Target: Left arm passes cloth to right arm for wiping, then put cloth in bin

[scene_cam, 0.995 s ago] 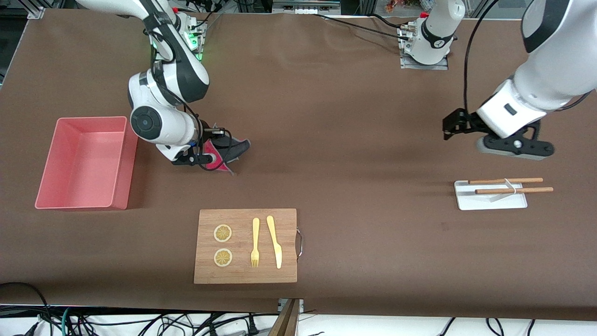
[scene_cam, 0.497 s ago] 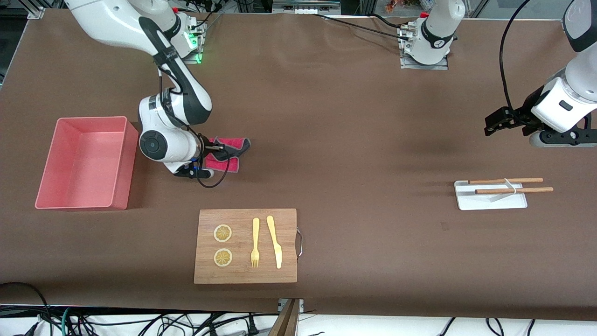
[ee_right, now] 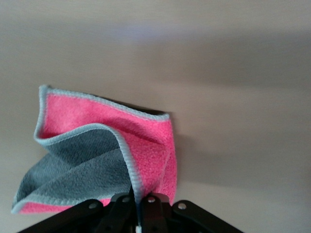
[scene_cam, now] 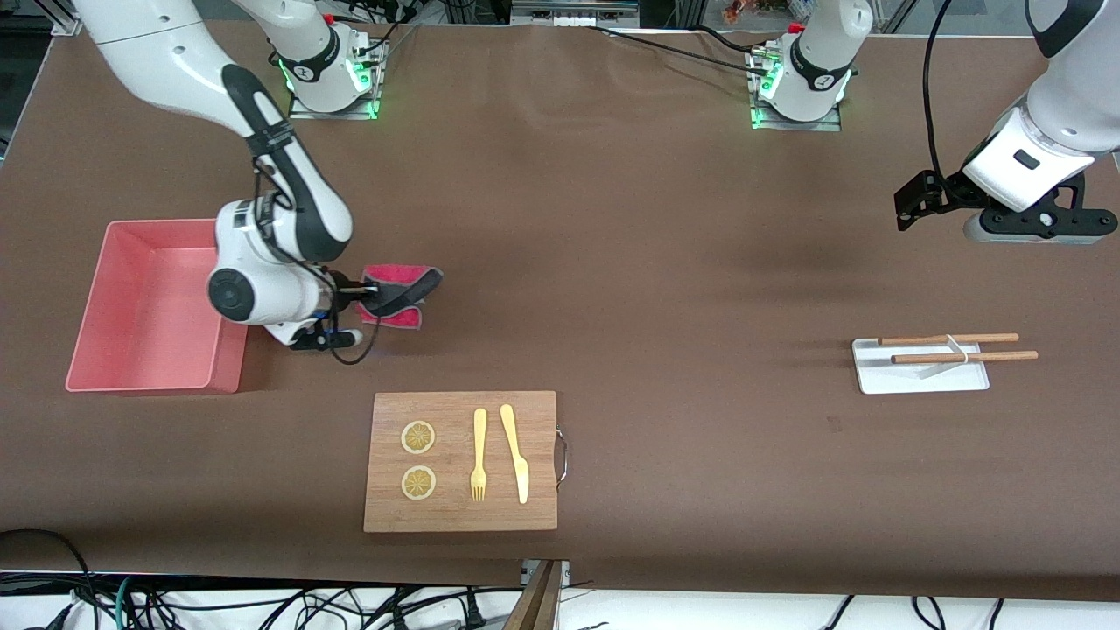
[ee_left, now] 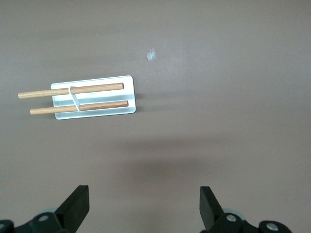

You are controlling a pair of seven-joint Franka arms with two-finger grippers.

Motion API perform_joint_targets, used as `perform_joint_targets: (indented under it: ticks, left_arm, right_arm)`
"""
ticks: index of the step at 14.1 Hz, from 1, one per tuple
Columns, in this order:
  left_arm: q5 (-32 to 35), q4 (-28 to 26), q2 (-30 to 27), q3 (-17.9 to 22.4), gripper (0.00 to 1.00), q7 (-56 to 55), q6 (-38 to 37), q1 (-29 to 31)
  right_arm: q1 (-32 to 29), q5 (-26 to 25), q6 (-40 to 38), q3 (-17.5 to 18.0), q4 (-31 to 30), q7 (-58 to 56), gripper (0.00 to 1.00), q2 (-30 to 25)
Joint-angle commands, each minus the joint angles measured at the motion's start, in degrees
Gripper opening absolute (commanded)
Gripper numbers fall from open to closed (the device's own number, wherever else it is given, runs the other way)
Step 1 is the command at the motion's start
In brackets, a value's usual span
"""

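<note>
The right gripper [scene_cam: 363, 297] is clamped on the cloth [scene_cam: 398, 293] (pink face up, grey folded over), which drags on the table just beside the bin [scene_cam: 149, 306]. The left gripper [scene_cam: 1028, 227] waits with its fingers [ee_left: 77, 208] spread apart, above the table near the tray [scene_cam: 919, 372] of chopsticks [scene_cam: 949, 347].
</note>
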Motion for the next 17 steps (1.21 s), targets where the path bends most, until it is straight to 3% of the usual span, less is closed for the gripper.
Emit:
perform_joint_targets:
  ticks: [1, 5, 9, 13, 17]
  left_arm:
    - [1.6, -1.4, -1.2, 0.3, 1.00, 0.1, 0.1, -0.5]
    - [1.5, -0.7, -0.9, -0.3, 1.00, -0.2, -3.6, -0.1]
    - [1.3, -0.7, -0.8, -0.3, 1.00, 0.3, -3.6, 0.0]
    - [1.1, -0.7, -0.8, -0.4, 1.00, 0.4, -3.6, 0.0]
    - [1.0, -0.7, -0.8, -0.4, 1.00, 0.4, -3.7, -0.1]
  right_arm:
    - [-4.8, -4.3, -4.7, -0.2, -1.4, -9.3, 0.00, -3.3]
    - [-8.7, -9.3, -7.7, -1.8, -0.9, -17.3, 0.00, -4.5]
    - [-6.2, -8.4, -7.2, -1.7, -0.5, -12.7, 0.00, -3.2]
    - [0.3, 0.4, -6.7, -1.8, 1.6, -1.7, 0.00, -0.4]
    - [11.1, 4.7, -5.6, -3.1, 3.9, 15.2, 0.00, -0.1]
